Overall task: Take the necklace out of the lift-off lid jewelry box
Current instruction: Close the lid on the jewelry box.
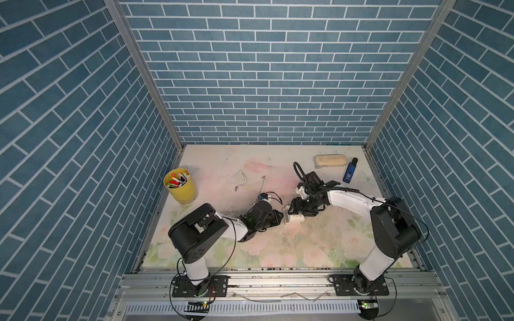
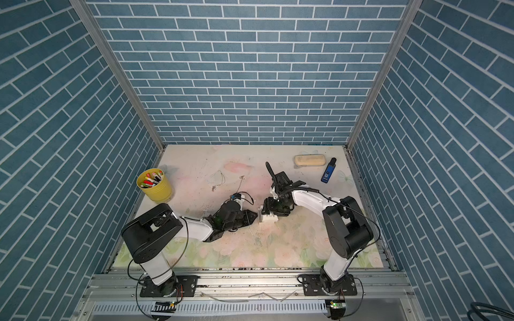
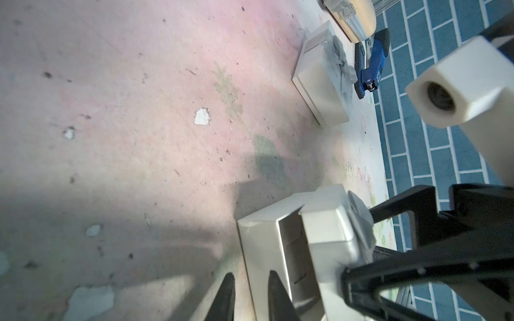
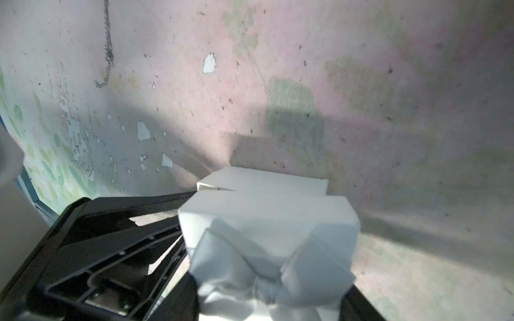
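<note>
The white jewelry box [image 1: 296, 219] sits mid-table between both arms. My right gripper [image 4: 267, 303] is shut on its lid [image 4: 267, 211], which has a grey bow, and holds it partly off the base [image 4: 264, 178]. My left gripper [image 3: 250, 273] is nearly shut, its fingers just outside the base's near wall [image 3: 258, 236]. The base's insert [image 3: 294, 250] shows slits and no chain. Two thin necklace chains [image 1: 240, 180] [image 1: 262, 183] lie on the mat behind the left arm, and one chain [image 4: 108, 47] shows in the right wrist view.
A yellow cup of markers [image 1: 180, 186] stands at the left edge. A beige case [image 1: 330, 160] and a blue device [image 1: 349, 173] lie at the back right. A second white box with a grey bow [image 3: 317, 91] sits near them. Blue brick walls enclose three sides.
</note>
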Tool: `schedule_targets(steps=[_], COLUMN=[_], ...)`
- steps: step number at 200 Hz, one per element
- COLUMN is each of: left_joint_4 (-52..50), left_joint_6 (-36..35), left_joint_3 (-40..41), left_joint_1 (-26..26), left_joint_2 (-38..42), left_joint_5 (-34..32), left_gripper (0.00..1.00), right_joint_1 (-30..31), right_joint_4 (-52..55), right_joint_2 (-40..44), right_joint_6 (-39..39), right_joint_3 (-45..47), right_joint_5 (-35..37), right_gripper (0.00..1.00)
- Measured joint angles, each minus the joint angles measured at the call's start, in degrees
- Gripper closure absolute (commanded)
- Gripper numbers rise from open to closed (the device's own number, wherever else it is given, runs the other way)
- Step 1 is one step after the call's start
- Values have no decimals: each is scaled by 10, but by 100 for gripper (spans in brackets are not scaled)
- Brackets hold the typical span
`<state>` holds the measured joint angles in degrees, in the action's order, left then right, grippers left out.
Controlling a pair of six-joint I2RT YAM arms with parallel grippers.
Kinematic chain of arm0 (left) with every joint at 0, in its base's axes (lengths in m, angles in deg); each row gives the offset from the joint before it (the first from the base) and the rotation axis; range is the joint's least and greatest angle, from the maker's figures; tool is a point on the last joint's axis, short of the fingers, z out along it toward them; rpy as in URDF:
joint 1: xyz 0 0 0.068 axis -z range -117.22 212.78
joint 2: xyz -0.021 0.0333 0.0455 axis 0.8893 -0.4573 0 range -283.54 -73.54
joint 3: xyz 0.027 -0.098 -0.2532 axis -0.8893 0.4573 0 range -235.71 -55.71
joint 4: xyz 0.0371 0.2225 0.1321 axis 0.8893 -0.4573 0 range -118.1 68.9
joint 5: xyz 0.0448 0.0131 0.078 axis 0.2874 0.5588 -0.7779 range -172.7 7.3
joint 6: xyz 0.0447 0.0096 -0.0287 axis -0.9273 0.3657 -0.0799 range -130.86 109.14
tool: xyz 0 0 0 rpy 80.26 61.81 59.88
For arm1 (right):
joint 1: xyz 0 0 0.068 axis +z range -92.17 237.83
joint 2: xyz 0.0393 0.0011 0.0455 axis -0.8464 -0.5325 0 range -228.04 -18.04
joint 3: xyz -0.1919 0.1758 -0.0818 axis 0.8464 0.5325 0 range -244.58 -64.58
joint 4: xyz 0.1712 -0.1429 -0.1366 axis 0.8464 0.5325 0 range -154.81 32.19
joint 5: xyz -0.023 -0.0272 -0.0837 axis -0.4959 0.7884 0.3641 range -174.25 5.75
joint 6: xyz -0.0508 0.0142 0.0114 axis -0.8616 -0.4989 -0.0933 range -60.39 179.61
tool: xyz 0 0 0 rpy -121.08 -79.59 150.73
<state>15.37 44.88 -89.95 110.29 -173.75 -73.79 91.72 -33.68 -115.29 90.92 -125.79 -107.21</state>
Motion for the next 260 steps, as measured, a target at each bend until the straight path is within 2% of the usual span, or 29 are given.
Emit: schedule_targets(steps=[80,142,260], left_joint_4=[12,16,18], left_joint_6=[2,4,4], left_joint_3=[0,0,9], left_joint_1=[2,2,1], left_joint_2=[-3,-14,-14], left_joint_5=[2,1,-3], left_gripper=[78,78,78], right_joint_1=[4,8,10], right_joint_4=[7,12,11], right_joint_2=[-14,-20,-20], right_joint_6=[0,-2,-3], right_joint_3=[-17,-28,-29], right_joint_5=[-3,-4,-30], right_gripper=[37,28,21])
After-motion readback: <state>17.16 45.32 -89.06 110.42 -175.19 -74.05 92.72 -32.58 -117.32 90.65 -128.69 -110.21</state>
